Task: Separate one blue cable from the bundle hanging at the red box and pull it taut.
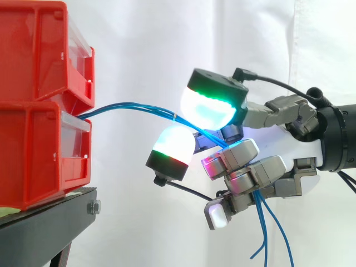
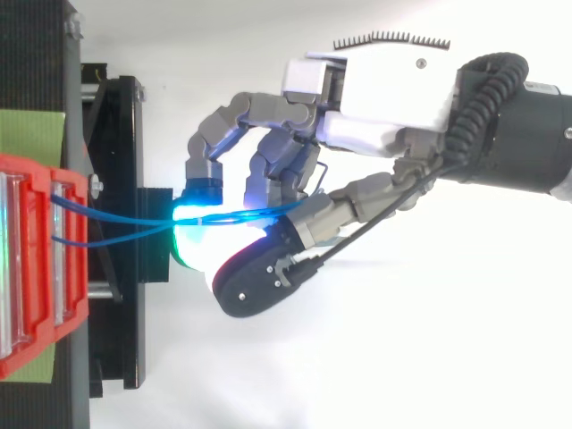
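- Our hand (image 1: 297,146) sits nearest, its fingers (image 1: 245,157) curled shut round the blue cables (image 1: 133,108); loose ends dangle beneath the palm.
- The strands look thin, light and limp (slippery too, we judge), so we would pinch a single one just beside the small tie (image 1: 174,115).
- Farther off, they arc gently, not taut, into the gap between the stacked red bins (image 1: 33,139) on the black stand (image 1: 50,214).

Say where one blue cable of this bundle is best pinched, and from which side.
On the span between the red bins and the hand, close to the bins: in the top view the blue cables fan apart there, but merge nearer the fingers curled round them. Probably come level from the arm's side, since the bins block the other.
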`<move>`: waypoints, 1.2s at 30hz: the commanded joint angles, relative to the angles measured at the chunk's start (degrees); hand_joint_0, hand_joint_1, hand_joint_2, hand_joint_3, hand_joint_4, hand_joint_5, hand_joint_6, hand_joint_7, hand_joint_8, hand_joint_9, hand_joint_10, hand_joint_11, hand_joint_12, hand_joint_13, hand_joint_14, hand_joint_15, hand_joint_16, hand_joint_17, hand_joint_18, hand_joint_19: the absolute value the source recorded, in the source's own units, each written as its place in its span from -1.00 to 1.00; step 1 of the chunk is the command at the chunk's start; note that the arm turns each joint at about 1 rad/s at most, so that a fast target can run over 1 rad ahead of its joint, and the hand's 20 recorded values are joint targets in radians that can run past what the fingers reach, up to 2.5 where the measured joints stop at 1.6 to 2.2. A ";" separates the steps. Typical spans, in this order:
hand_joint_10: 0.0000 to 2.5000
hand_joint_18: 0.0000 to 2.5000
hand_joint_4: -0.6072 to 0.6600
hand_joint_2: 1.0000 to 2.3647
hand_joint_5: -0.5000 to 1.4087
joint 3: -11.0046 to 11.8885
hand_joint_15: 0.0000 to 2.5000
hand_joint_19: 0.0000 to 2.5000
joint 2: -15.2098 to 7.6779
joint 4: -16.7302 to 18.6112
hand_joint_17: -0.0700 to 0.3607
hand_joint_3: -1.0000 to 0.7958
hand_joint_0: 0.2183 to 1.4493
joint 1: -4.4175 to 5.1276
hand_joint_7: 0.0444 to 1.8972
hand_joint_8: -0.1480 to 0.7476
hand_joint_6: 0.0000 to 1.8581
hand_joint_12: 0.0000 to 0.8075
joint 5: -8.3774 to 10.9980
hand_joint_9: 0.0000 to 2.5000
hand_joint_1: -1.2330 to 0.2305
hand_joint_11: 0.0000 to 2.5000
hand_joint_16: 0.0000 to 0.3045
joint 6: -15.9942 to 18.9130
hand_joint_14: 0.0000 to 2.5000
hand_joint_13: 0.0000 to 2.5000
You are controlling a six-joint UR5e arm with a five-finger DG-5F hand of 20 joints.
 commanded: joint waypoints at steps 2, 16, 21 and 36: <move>-0.44 -0.29 0.30 -1.00 -0.68 0.00 0.23 -0.45 0.00 0.02 -0.22 -0.44 -0.46 0.07 -0.12 0.12 -0.01 -0.16 -0.07 -0.20 -0.20 0.02 -0.72 0.00 -0.68 0.11; -0.49 -0.29 0.19 -0.97 -0.68 0.35 0.26 -0.41 0.09 -0.16 -0.20 -0.15 -0.32 -0.81 0.02 0.08 0.01 -0.20 -0.07 -0.19 -0.25 0.09 -0.70 -0.26 -0.71 0.10; -0.48 -0.29 0.15 -0.97 -0.68 1.67 0.26 -0.43 0.00 -0.33 -0.20 -0.17 -0.25 -1.24 0.00 0.08 0.03 -0.19 0.02 -0.22 -0.38 0.08 -0.70 -0.61 -0.73 0.09; -0.55 -0.29 0.26 -1.00 -0.66 4.13 0.27 -0.42 0.00 -3.41 -0.19 -0.44 -0.49 -1.42 -0.06 0.14 0.02 -0.16 0.28 -0.16 -0.33 0.09 -0.69 -1.58 -0.75 0.11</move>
